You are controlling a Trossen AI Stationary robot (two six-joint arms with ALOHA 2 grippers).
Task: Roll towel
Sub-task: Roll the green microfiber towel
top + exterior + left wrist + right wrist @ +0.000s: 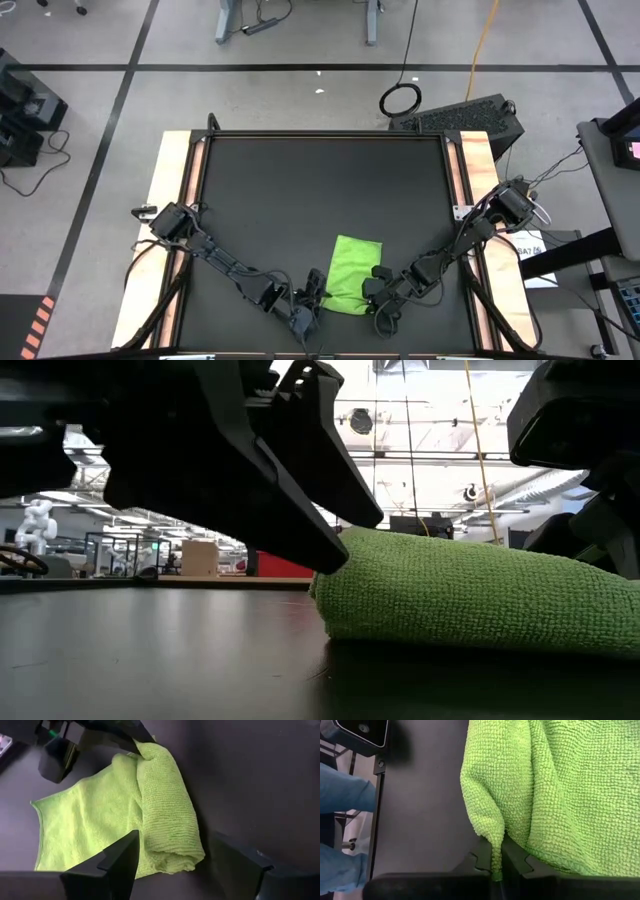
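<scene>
The towel (352,273) lies on the black table (320,190) near its front edge, between the two grippers. The left wrist view shows its near edge rolled into a thick fold (167,815), the rest lying flat. The left gripper (192,865) straddles that roll's end, fingers apart. The right gripper (496,870) pinches a corner of the cloth, fingers together on it. The right wrist view also catches a person's jeans (342,795) beyond the table.
</scene>
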